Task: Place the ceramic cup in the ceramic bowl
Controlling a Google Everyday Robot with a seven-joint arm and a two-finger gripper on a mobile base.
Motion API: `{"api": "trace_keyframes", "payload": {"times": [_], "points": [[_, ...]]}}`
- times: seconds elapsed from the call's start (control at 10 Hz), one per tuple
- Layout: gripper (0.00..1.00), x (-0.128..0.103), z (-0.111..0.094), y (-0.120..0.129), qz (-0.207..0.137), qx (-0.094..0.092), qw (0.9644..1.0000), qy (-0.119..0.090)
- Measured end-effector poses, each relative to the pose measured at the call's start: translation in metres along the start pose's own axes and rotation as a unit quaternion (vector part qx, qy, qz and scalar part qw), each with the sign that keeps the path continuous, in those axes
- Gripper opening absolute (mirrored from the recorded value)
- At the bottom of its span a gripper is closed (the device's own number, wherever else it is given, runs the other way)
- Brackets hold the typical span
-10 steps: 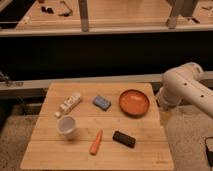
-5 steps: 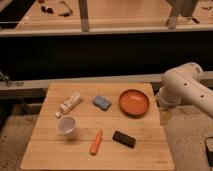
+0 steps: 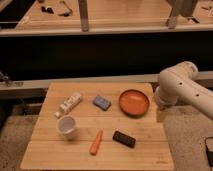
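The small white ceramic cup point(image 3: 67, 126) stands upright on the left part of the wooden table point(image 3: 145, 152). The orange-red ceramic bowl point(image 3: 134, 102) sits at the table's right rear, empty. My white arm point(image 3: 181, 88) reaches in from the right, beside the table's right edge. The gripper point(image 3: 161, 114) hangs below the arm just off the table's right edge, to the right of the bowl and far from the cup. It holds nothing that I can see.
A white tube-shaped bottle point(image 3: 69, 104) lies at the left rear. A blue-grey block point(image 3: 101, 102) lies left of the bowl. An orange carrot point(image 3: 96, 142) and a black bar point(image 3: 124, 138) lie near the front. A dark shelf wall stands behind the table.
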Motion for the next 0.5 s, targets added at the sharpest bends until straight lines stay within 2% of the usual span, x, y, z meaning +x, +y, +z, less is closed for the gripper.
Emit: {"api": "trace_keyframes", "payload": {"times": [0.1, 0.5], "points": [[0.67, -0.011, -0.001, -0.002, -0.007, 0.001, 1.0, 0.001], [0.67, -0.026, -0.006, -0.007, -0.035, 0.006, 0.9994, 0.002]]}}
